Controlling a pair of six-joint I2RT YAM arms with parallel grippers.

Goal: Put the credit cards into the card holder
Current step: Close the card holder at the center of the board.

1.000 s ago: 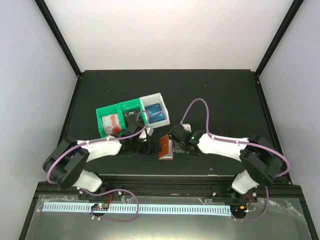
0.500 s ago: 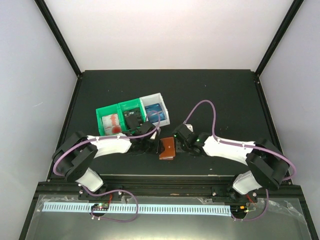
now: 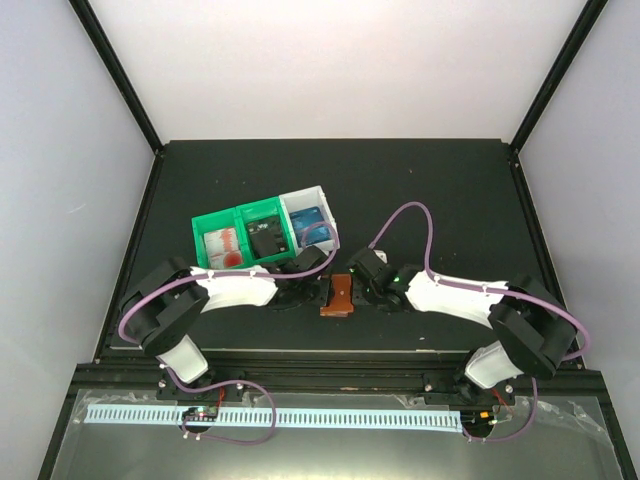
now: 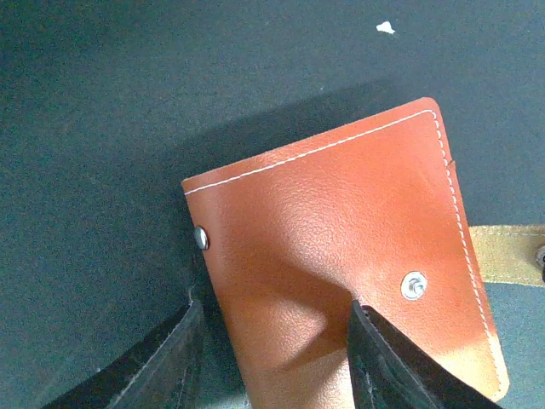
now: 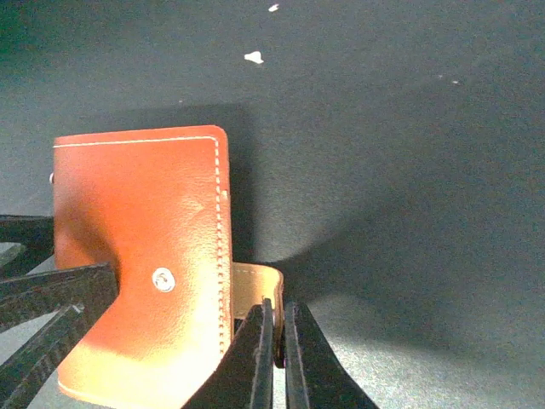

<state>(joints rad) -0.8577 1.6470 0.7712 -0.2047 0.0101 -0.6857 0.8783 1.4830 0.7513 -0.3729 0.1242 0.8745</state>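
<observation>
Right pincer is almost fully closed, and its two tips pinch the end of the tan snap tab that sticks out from the side of the card holder. Left pincer stands about half wide. One finger is just beside an edge of the reddish-brown leather, and the other one lies over its face, near the metal snap stud. Whether they press the leather, I cannot tell. The card holder is folded, its outer side up, and it lies on the dark table between the two pincers, near the front edge.

Farther back, on the left side, a green bin with two compartments holds a red-and-white card in the left one and black cards in the right one. Touching it on the right, a white bin holds blue cards.
</observation>
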